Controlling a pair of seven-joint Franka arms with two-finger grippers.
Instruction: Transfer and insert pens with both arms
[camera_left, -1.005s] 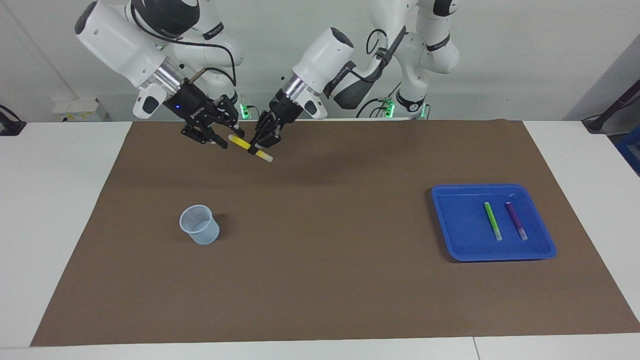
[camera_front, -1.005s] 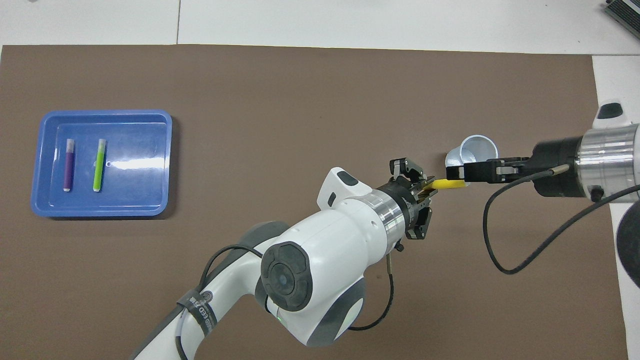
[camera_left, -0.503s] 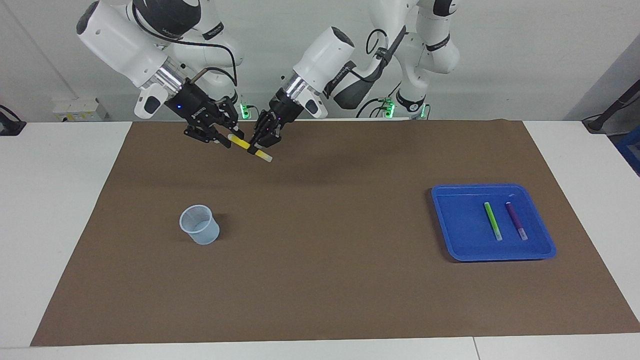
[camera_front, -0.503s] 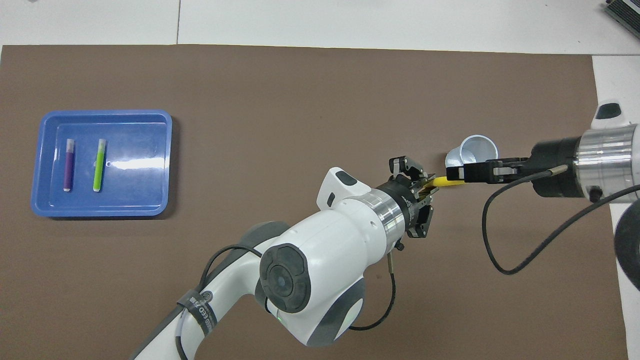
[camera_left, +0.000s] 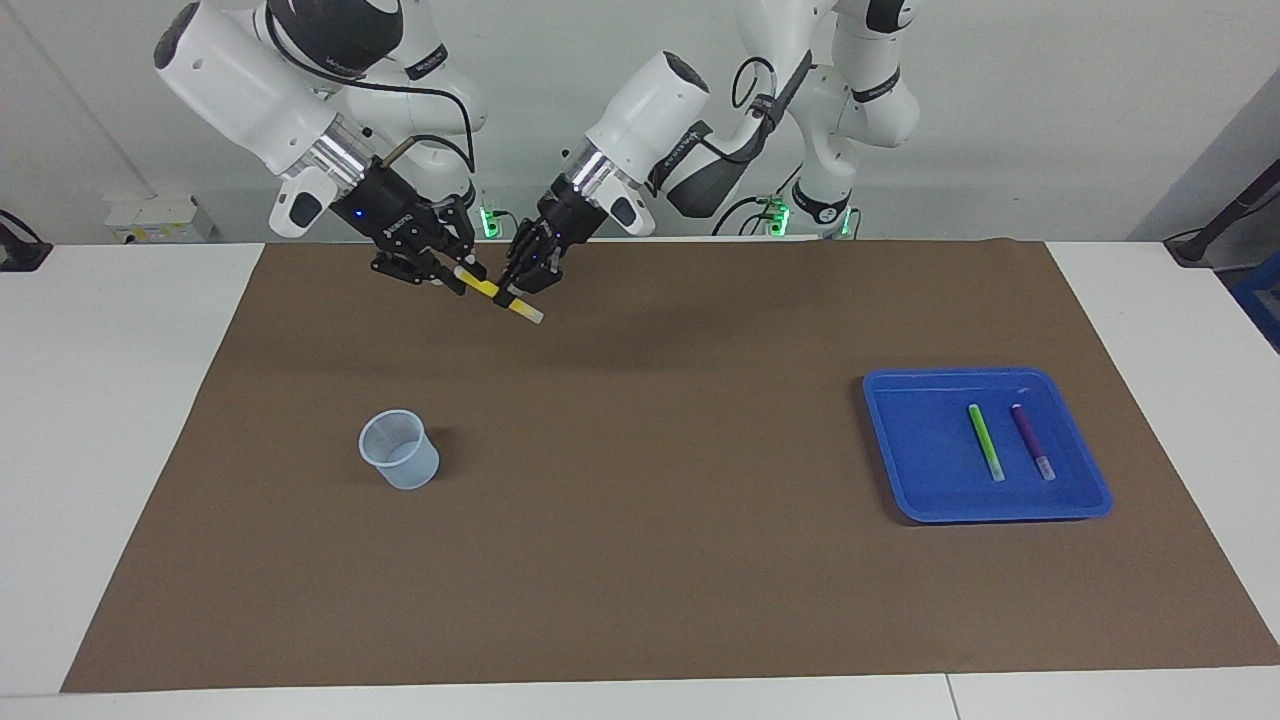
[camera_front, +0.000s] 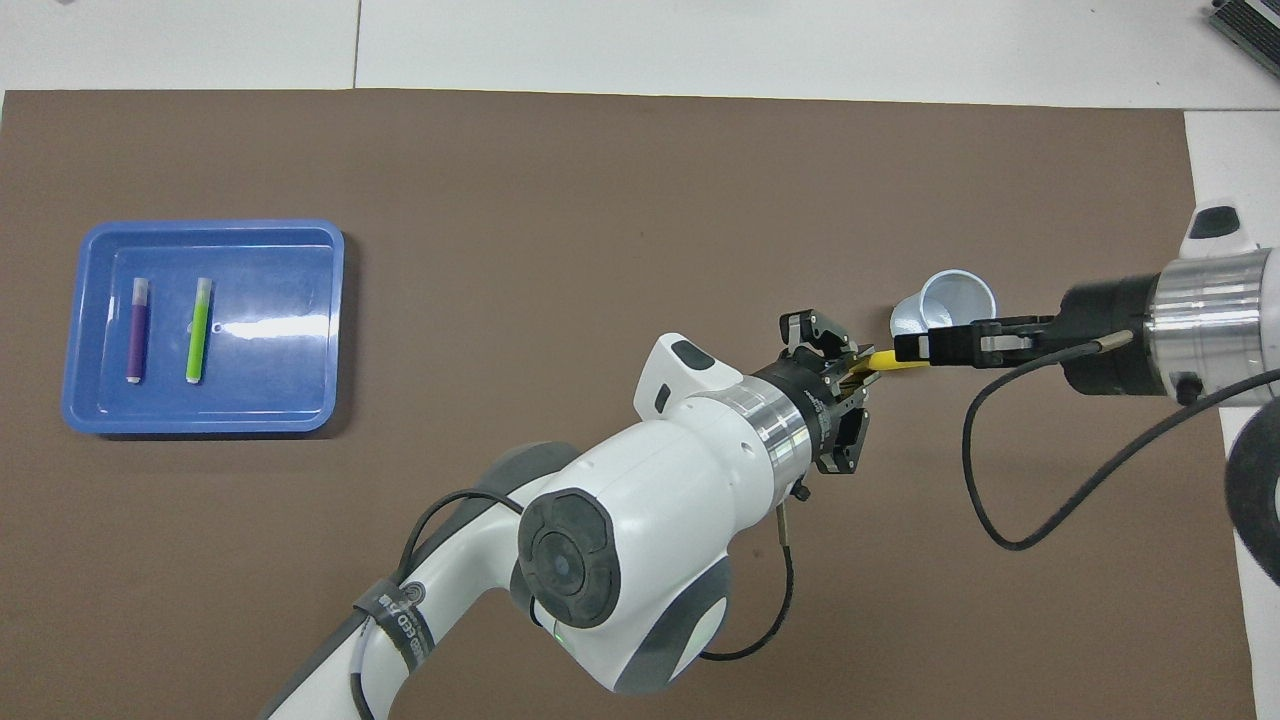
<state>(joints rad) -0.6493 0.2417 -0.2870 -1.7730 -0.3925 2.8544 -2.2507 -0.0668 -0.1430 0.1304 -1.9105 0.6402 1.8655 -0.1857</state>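
1. Step in hand, as judged: a mid-air handover of the yellow pen (camera_left: 497, 293) from the left gripper (camera_left: 508, 292) to the right gripper (camera_left: 462, 272), above the brown mat (camera_left: 640, 560), well in from the robots' edge of the table.
2. Left gripper: clamped tight on the pen just above its pale end, which points down toward the mat.
3. Right gripper: at the pen's upper end, fingers drawn in narrow around it; whether they already bear on the barrel cannot be told.
4. To do it well: the right gripper should have a firm, square hold on the barrel before the left lets go; the left should then open fully and back away along its own axis so it does not drag the pen askew.
5. The pen hangs tilted; it will likely need turning upright over the cup (camera_left: 399, 449) for insertion.
6. Count, pens: three. One yellow, held in the air; one green pen (camera_left: 986, 441) and one purple pen (camera_left: 1032, 441) lying side by side, apart, in the tray.
7. Count, blue tray (camera_left: 900, 470): one, toward the left arm's end.
8. Count, translucent cup: one, upright, empty as far as shows, toward the right arm's end.
9. Count, arms: two.
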